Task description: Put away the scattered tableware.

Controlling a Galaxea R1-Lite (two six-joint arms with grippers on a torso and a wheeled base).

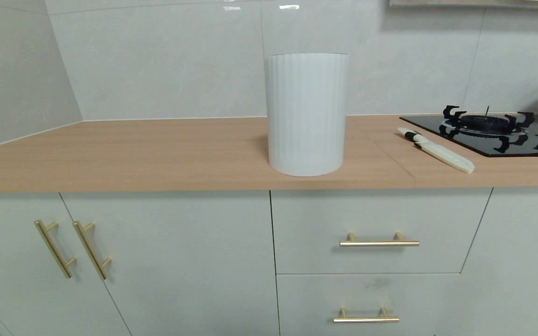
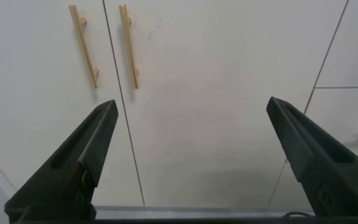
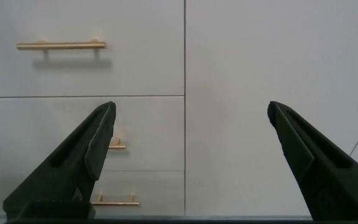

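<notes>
Knife (image 1: 437,150) on wooden countertop (image 1: 157,154), tiled wall (image 1: 157,60)

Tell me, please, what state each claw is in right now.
Left claw: open, holding nothing.
Right claw: open, holding nothing.

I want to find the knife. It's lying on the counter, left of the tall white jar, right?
Not quite. The knife is lying on the counter, but to the right of the tall white jar, not the left. The head view shows it.
</notes>
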